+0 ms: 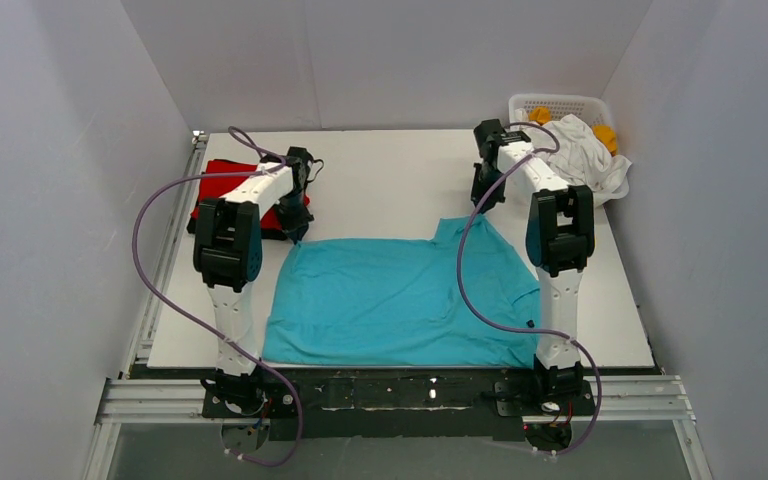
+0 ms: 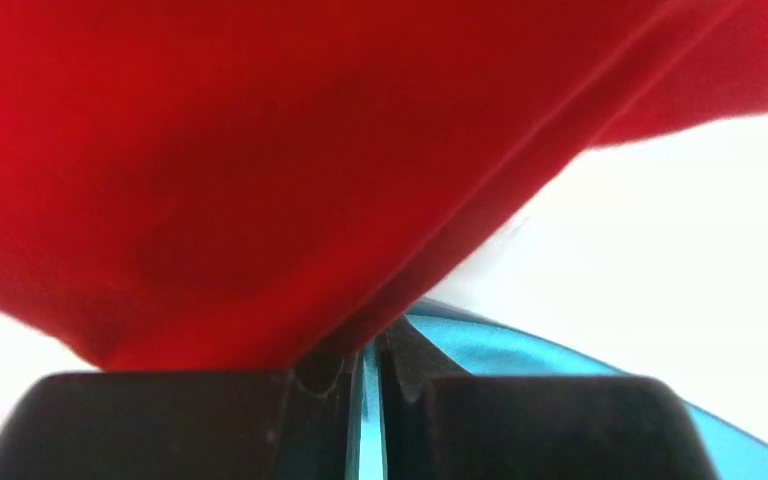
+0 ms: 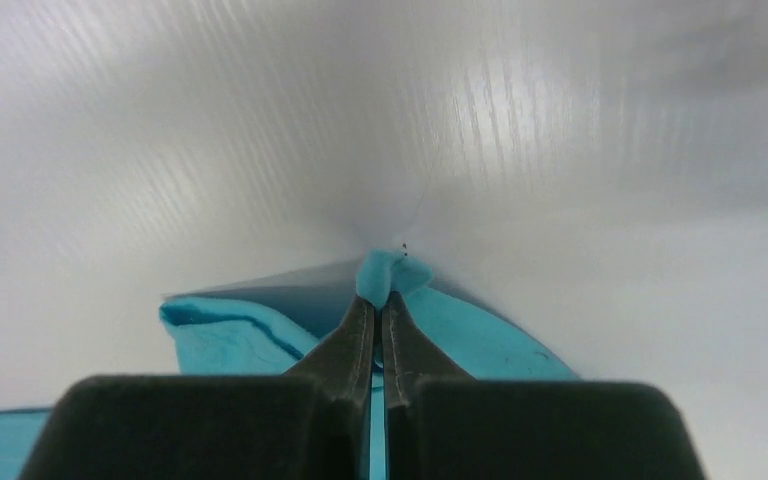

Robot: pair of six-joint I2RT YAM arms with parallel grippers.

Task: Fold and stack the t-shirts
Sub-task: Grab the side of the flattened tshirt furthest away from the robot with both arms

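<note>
A turquoise t-shirt [image 1: 400, 300] lies spread flat on the near middle of the white table [image 1: 390, 170]. My left gripper [image 1: 296, 236] is at its far left corner, shut on turquoise cloth [image 2: 490, 350] that runs between the jaws [image 2: 370, 345]. My right gripper [image 1: 479, 206] is at the far right corner, shut on a pinch of the turquoise shirt [image 3: 470, 340], with a tuft poking past the tips [image 3: 381, 300]. A folded red t-shirt [image 1: 225, 185] lies at the far left on a black one [image 1: 197, 222]. The red shirt fills the top of the left wrist view [image 2: 210, 150].
A white lattice basket [image 1: 560, 103] stands at the far right corner, with a white shirt [image 1: 585, 150] spilling over its edge and orange cloth [image 1: 605, 135] inside. Grey walls close in on three sides. A metal rail runs along the near edge.
</note>
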